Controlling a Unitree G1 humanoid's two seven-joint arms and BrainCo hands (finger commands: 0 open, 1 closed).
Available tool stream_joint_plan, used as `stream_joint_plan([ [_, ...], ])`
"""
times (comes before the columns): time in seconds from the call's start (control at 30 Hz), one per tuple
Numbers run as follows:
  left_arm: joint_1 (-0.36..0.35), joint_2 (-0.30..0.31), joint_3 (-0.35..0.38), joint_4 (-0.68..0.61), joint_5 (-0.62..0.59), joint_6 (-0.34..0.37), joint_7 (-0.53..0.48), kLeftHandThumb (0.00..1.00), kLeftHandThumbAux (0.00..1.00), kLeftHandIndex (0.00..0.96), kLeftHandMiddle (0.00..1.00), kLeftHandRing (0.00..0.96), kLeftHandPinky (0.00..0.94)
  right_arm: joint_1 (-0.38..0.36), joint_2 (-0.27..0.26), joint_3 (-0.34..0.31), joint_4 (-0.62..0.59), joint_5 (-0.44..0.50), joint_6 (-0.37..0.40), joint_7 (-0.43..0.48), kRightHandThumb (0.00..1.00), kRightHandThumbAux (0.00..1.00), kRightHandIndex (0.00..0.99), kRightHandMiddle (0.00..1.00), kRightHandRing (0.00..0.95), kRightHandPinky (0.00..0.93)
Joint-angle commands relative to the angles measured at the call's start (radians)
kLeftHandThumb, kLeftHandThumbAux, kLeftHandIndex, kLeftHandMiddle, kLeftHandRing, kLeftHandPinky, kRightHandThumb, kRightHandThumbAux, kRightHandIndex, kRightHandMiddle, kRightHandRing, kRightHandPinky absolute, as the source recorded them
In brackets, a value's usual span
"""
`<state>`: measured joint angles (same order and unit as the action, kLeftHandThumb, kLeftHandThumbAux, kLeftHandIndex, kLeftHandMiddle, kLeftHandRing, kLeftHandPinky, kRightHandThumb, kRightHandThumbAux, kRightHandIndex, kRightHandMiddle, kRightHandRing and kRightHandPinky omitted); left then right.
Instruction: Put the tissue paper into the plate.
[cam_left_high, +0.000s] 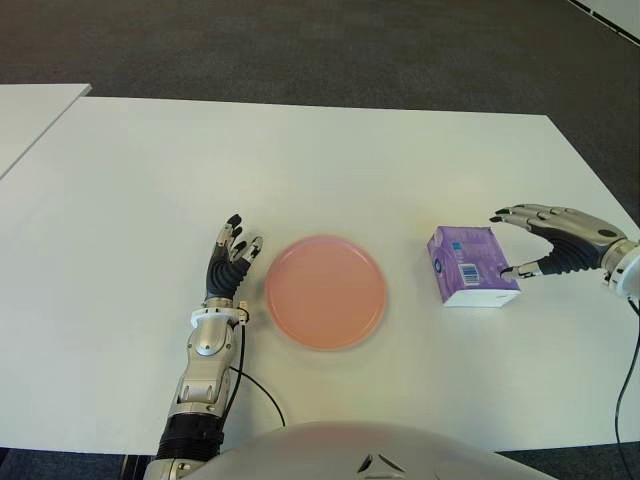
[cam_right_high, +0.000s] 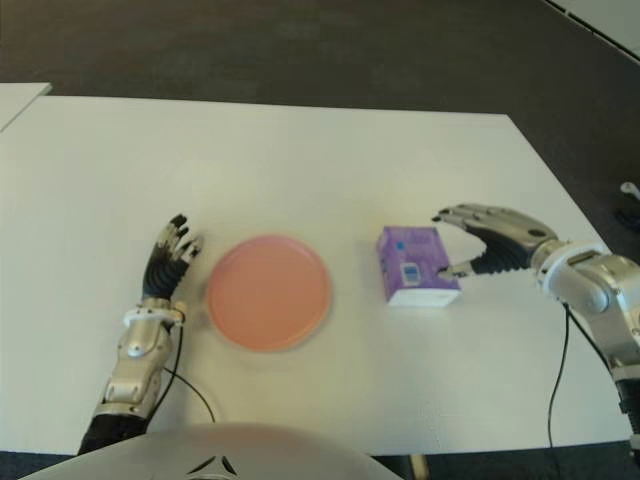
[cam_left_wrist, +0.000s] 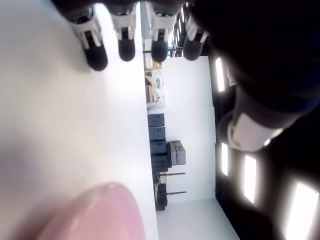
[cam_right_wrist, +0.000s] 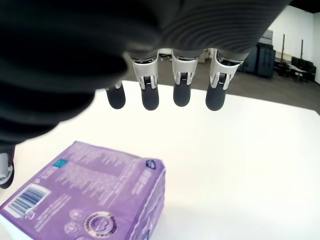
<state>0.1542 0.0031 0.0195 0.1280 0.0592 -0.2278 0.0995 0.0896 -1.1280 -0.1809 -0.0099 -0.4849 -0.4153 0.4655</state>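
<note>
A purple tissue pack (cam_left_high: 470, 265) lies on the white table (cam_left_high: 300, 150), to the right of a round pink plate (cam_left_high: 325, 291). My right hand (cam_left_high: 535, 240) is just right of the pack, fingers spread over its far edge and thumb near its right side, holding nothing. In the right wrist view the fingertips (cam_right_wrist: 150, 97) hover above and beyond the pack (cam_right_wrist: 90, 195) without touching it. My left hand (cam_left_high: 232, 262) shows just left of the plate, fingers extended and empty.
A second white table's corner (cam_left_high: 30, 110) is at the far left. Dark carpet (cam_left_high: 330, 45) lies beyond the table's far edge. A black cable (cam_left_high: 255, 390) runs from my left forearm over the table near the front edge.
</note>
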Motion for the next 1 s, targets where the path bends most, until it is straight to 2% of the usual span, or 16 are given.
stream_joint_plan([
  [0.03, 0.010, 0.002, -0.003, 0.016, 0.000, 0.008, -0.012, 0.000, 0.588, 0.000, 0.000, 0.000, 0.000, 0.036, 0.010, -0.019, -0.017, 0.012, 0.021, 0.012, 0.249, 0.375, 0.000, 0.000, 0.000, 0.000],
  [0.43, 0.003, 0.001, -0.001, 0.023, -0.005, 0.014, -0.012, 0.000, 0.586, 0.000, 0.000, 0.000, 0.000, 0.068, 0.025, -0.010, -0.026, 0.008, 0.013, 0.013, 0.245, 0.365, 0.000, 0.000, 0.000, 0.000],
  [1.0, 0.002, 0.005, 0.001, 0.026, 0.002, 0.014, -0.007, 0.000, 0.580, 0.000, 0.000, 0.000, 0.000, 0.054, 0.058, 0.039, 0.014, 0.001, -0.075, -0.027, 0.197, 0.343, 0.000, 0.000, 0.000, 0.000],
])
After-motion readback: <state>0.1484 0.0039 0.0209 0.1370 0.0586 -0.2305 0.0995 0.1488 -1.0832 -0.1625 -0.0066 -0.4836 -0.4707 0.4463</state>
